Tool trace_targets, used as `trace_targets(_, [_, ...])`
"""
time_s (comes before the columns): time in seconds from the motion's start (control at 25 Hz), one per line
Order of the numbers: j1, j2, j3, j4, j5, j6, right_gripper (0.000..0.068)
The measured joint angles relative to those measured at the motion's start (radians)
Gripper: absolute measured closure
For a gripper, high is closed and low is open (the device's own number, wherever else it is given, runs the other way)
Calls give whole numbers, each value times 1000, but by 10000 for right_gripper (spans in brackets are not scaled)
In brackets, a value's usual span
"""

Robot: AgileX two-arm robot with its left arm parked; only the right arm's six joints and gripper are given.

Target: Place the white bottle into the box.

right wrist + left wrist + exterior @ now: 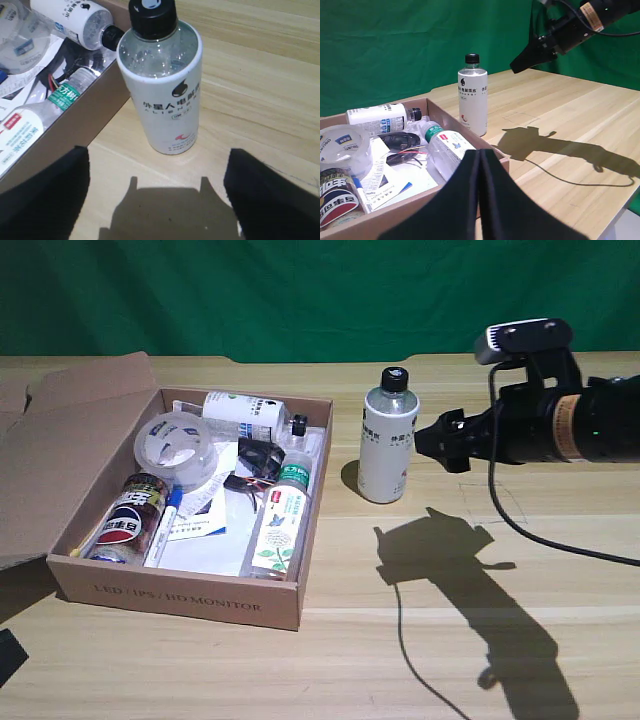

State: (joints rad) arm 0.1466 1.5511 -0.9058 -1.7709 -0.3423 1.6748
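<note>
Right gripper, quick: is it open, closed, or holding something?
Right gripper: open, holding nothing; its fingers sit apart, short of the white bottle, which stands on the table.

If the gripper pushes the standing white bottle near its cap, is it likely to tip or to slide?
Probably tip: the white bottle stands tall on a narrow base, so a high push likely topples it. It looks nearly empty through its clear shoulders, so likely light. Once down, its round body would probably roll on the table. The right gripper is open beside it.
</note>
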Motion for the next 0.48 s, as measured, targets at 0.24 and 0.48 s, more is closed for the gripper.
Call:
trace_targets(0.24, [92, 135, -91, 11, 147, 42, 30])
trace_targets(0.48, [142, 208, -171, 20, 206, 84, 30])
